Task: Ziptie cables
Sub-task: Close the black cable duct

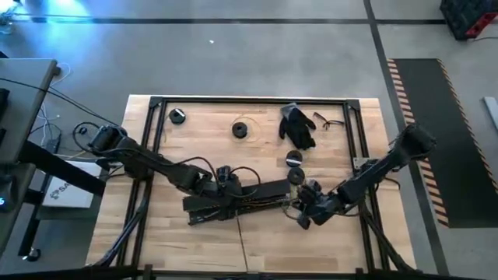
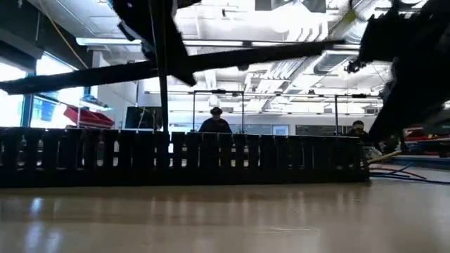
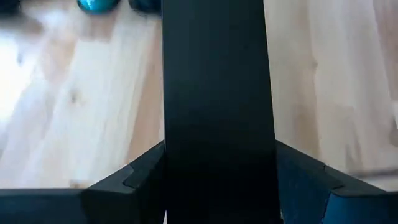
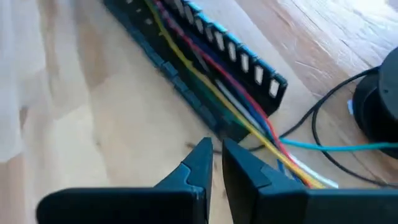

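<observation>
**A:** Where do the cables lie against the fingers?

**B:** The loose bundle of thin yellow, red, blue and white cables (image 4: 231,93) runs along the trough of the long black slotted plastic duct (image 4: 205,59), which lies across the middle of the pale wooden table (image 1: 257,241). Its long axis follows the duct, and the free ends spill out of the duct's right end onto the wood.

**A:** Which arm is nearer those ends?

**B:** The right gripper (image 4: 217,163), I judge. It hovers just beside the duct's right end, its two dark fingers (image 4: 198,163) nearly together with a thin gap between them, holding nothing. The cables lie ahead of the tips, slanting across their line.

**A:** And the left?

**B:** The left gripper (image 3: 217,180) sits over the duct's middle, its fingers closed on a flat black strip (image 3: 217,93), seemingly part of the duct.

**A:** So what does the move turn on?

**B:** Probably on the right fingers opening and meeting the bundle crosswise.
</observation>
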Robot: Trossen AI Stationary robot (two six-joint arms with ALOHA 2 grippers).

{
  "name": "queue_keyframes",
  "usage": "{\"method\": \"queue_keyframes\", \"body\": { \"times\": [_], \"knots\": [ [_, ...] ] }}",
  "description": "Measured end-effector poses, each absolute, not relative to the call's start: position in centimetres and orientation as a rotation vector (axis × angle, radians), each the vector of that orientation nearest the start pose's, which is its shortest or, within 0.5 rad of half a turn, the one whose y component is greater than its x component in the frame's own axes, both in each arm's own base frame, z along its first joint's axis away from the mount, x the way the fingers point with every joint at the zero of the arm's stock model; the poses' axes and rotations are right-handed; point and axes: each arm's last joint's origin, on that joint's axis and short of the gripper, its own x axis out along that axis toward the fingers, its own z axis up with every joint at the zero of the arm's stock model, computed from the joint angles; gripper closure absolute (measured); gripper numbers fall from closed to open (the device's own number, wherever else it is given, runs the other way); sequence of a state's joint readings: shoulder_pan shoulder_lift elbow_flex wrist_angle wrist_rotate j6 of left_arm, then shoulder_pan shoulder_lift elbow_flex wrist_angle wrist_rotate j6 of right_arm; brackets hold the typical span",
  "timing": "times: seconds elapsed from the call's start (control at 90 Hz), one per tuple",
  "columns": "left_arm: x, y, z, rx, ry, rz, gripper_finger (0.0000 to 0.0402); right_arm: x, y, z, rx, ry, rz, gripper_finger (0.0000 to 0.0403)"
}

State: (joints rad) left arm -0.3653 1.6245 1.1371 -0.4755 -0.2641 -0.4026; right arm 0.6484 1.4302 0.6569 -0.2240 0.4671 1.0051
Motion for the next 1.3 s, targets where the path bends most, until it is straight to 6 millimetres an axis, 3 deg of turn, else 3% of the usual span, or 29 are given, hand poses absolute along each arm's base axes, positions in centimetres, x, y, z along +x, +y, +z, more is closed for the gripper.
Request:
{"method": "queue_keyframes", "body": {
  "times": [0.256, 0.533, 0.711, 1.044, 1.3],
  "knots": [
    [33.0, -10.3, 23.6, -0.326, 1.065, 0.078, 0.0192, 17.7, 13.7, 19.0, 0.352, 0.749, -0.355, 0.0385],
    [37.4, -9.8, 22.2, -0.304, 1.257, 0.116, 0.0192, 17.2, 13.5, 19.5, 0.303, 0.678, -0.387, 0.0385],
    [39.0, -9.1, 21.3, -0.278, 1.324, 0.111, 0.0193, 16.8, 14.0, 19.5, 0.287, 0.670, -0.370, 0.0385],
    [39.0, -9.3, 23.2, -0.311, 1.273, 0.100, 0.0193, 16.5, 14.4, 19.7, 0.273, 0.610, -0.376, 0.0385],
    [38.7, -10.3, 22.1, -0.282, 1.305, 0.079, 0.0193, 16.6, 14.5, 19.8, 0.288, 0.598, -0.370, 0.0385]
  ]
}}
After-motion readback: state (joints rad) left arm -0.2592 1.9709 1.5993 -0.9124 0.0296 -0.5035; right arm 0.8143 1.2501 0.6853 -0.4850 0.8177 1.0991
